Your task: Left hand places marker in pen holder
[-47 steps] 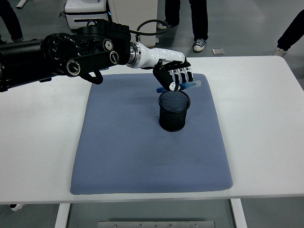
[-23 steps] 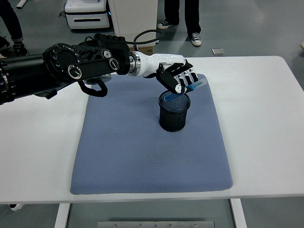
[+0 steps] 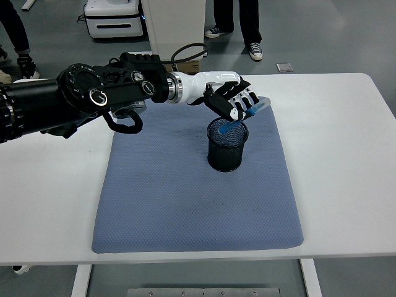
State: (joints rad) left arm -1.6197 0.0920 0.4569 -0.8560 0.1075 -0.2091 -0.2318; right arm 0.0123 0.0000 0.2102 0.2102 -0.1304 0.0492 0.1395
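The left robot hand (image 3: 234, 101) is seen clenched around the marker (image 3: 243, 117), which is gripped along its middle by the curled fingers (image 3: 242, 105). The marker is tilted steeply: its upper end sticks out past the knuckles, away from the wrist, while its lower tip points down and back under the palm, into the mouth of the holder (image 3: 227, 145). The holder, a black mesh cup, stands directly below the robot hand on a blue mat (image 3: 185, 198) spread over the white desk (image 3: 346, 161). Whether the tip is touching the mesh inside cannot be told. The right robot hand is not seen.

The marker is judged to be light, stiff and smooth-barrelled, so it should not bend or break, though it could slip or twist in a loose hold. A hold around the middle of the barrel, as shown, is judged sensible, since both ends are left free and the lower tip can be steered. The holder is also likely light and could be tipped or nudged if its rim is caught by the slanted marker. The marker should probably be brought nearer to upright before it is let go, so that it drops inside rather than resting across the rim.
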